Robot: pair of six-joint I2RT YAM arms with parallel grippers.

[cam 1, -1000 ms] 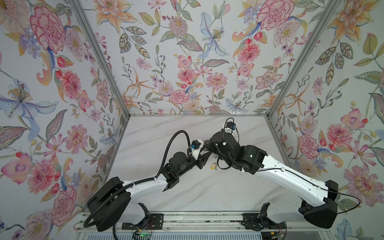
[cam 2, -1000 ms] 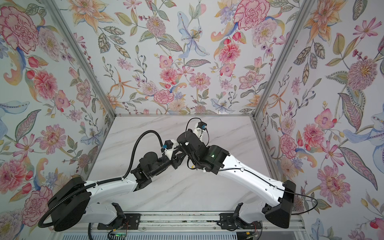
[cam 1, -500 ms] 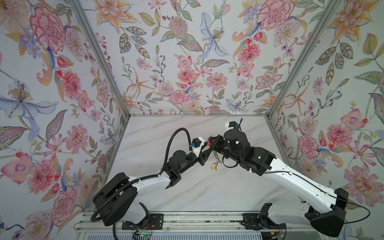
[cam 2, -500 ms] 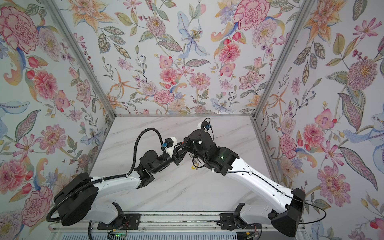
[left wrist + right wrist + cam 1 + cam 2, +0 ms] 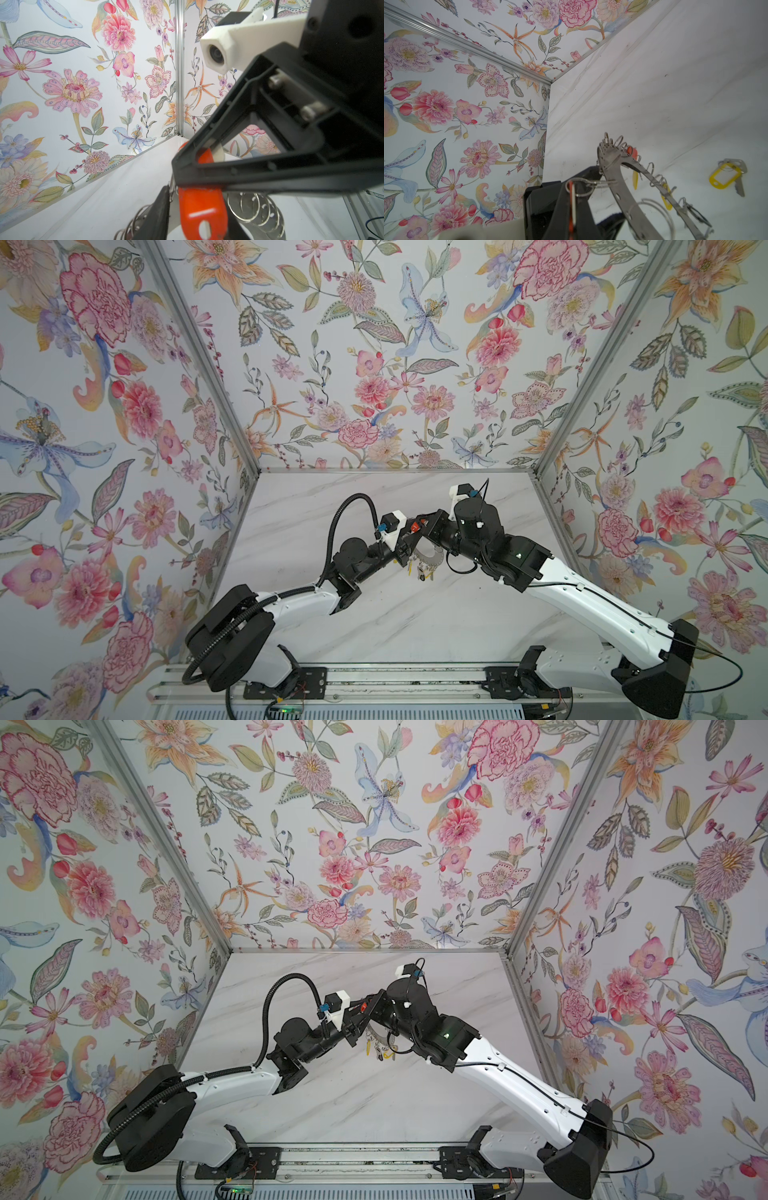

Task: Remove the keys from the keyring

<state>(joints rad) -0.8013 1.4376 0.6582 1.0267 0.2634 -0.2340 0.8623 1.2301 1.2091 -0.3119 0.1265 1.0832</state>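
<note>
Right tool [image 5: 177, 168] clenched on red key tag; left tool [image 5: 195, 198] brackets red-tagged key [image 5: 203, 216], grip unconfirmed. Risk: smooth tag slips under pull.

left arm [image 5: 291, 601] and right arm [image 5: 582, 601] meeting mid-table, keyring [image 5: 432, 563] hanging between them, bare table [image 5: 415, 626] all around them but for a yellow-tagged key

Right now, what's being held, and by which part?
The right hand pinches the red key tag by its flat sides, hole end poking out. Fingers of the left hand flank that end; grip unclear.
</note>
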